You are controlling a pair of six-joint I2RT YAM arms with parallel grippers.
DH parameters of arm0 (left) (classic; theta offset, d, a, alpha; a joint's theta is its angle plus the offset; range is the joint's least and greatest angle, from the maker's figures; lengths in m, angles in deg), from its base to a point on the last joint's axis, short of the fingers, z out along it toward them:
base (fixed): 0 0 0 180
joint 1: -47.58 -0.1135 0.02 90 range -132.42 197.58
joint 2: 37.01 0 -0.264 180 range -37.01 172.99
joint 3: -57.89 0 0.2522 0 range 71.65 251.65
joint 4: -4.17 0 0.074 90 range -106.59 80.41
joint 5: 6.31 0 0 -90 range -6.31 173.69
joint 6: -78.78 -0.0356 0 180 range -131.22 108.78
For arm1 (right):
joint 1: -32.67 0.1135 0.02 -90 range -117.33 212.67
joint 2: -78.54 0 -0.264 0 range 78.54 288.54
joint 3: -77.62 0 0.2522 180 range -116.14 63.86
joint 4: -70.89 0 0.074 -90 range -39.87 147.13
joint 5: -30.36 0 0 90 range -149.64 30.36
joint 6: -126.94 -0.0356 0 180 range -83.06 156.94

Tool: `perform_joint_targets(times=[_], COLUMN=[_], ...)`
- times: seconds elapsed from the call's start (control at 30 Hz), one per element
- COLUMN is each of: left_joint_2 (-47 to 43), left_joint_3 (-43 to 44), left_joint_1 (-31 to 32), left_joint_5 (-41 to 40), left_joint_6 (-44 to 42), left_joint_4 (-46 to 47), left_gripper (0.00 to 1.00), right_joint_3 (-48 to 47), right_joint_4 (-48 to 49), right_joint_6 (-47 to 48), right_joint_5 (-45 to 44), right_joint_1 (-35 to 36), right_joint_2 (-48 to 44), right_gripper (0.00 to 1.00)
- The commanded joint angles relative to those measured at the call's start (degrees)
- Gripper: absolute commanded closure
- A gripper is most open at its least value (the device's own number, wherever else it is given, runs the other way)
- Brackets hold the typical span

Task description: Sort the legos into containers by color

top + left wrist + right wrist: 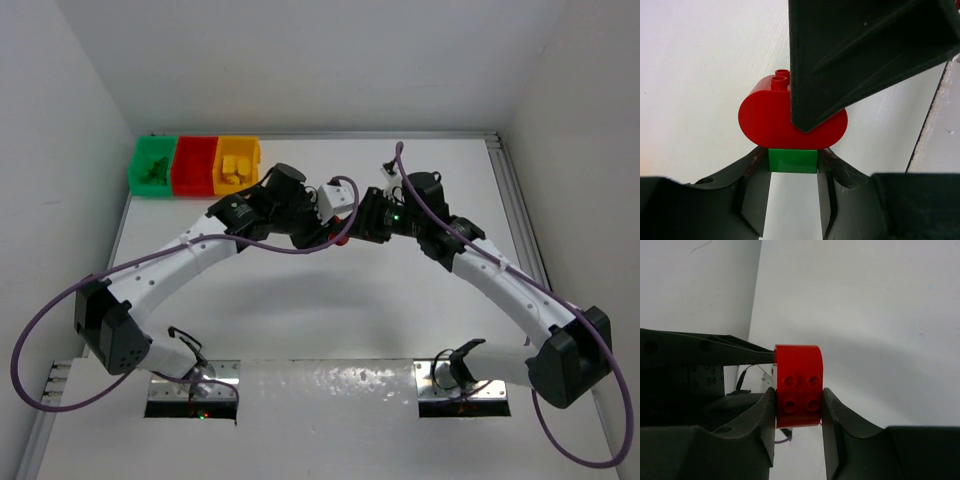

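Observation:
A rounded red lego (775, 120) with studs sits joined to a small green lego (792, 160), both held in the air over the table's middle. My left gripper (792, 164) is shut on the green lego, which fills the gap between its fingertips. My right gripper (799, 401) is shut on the red lego (798, 385), one finger pressed on each side. In the top view the two grippers meet tip to tip around the red lego (343, 238). The containers stand at the far left: green (153, 166), red (195, 165) and yellow (238, 162).
The green bin holds green pieces and the yellow bin holds yellow pieces. A white wall runs along the left and a metal rail (520, 220) along the table's right edge. Purple cables loop off both arms.

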Motion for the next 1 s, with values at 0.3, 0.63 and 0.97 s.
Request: perform_joint_targets(times=[0.3,0.63,0.97], left_joint_2=[0.1,-2.3,4.0], left_joint_3=[1.6,-6.4,1.7], left_joint_1=[-0.3,-0.4,-14.4], left_joint_5=[-2.0,-4.4,-18.7], left_joint_6=[0.2,-2.8,5.8], left_joint_4=[2.1,2.3,5.8], left_gripper=[1.00,1.00,1.00], right_joint_3=[-1.2,-0.7,-2.6], right_joint_4=[-1.8,-7.8,-14.8], right_joint_6=[3.3,6.7,9.7], right_joint_5=[-0.2,-9.8,-12.1], right_joint_1=[0.7,-5.2,-5.7], right_joint_2=[-2.8,-11.5,-12.5], right_gripper=[1.00,1.00,1.00])
